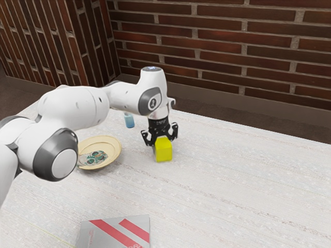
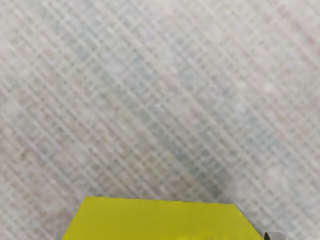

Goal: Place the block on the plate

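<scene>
The black gripper [image 1: 163, 140] points down at the yellow block [image 1: 164, 150], its fingers on two opposite sides of it. In the wrist view the block [image 2: 162, 220] lies at the lower edge, and small parts of the fingertips meet its two sides, so the gripper [image 2: 165, 236] is shut on it. Whether the block's underside touches the table cannot be told. The round cream plate [image 1: 115, 158], with a green pattern, lies apart from the block, toward the exterior view's left; part of it is behind the arm.
A small blue object [image 1: 129, 121] stands beyond the plate. A grey box with red stripes [image 1: 115, 231] lies at the exterior view's lower edge. The pale table [image 1: 232, 175] extends toward the exterior view's right, with a brick wall behind it.
</scene>
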You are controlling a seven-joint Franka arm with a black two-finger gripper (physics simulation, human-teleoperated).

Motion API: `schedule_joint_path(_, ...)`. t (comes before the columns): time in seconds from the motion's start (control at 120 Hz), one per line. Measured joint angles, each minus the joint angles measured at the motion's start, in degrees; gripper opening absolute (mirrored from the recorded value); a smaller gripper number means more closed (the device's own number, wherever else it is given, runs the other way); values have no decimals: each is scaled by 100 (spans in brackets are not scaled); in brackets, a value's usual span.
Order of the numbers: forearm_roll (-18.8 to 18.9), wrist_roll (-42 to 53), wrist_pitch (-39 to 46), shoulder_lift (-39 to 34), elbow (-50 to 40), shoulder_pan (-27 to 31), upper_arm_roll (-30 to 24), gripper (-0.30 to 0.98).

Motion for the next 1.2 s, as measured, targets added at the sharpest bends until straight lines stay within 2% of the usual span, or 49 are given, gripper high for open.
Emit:
schedule_joint_path(0.208, 57, -107, -121, -325, -63, 84, 29, 27)
schedule_joint_path(0.308, 81, -147, -136, -1102, -1047, 389, 23, 28)
schedule_joint_path(0.383, 88, -172, 17, -1891, -2215, 837, 6, 30)
schedule_joint_path(0.442, 90, -190, 120, -2203, -2653, 1263, -43, 30)
schedule_joint_path(0.533, 80, -214, 239, -2012, -2515, 1952, -308, 31)
schedule_joint_path(0.633, 58, -237, 400, -1673, -2334, 2261, -408, 32)
schedule_joint_path(0.708, 47, -254, 491, -1567, -2310, 2328, -423, 34)
schedule_joint_path(0.775, 32, -258, 550, -1543, -2304, 2347, -424, 47)
schedule_joint_path(0.975, 22, -237, 645, -1673, -2302, 2349, -423, 57)
schedule_joint_path(1.108, 26, -187, 599, -1964, -2343, 2280, -427, 62)
schedule_joint_path(1.2, 27, -117, 449, -2502, -2617, 2043, -431, 64)
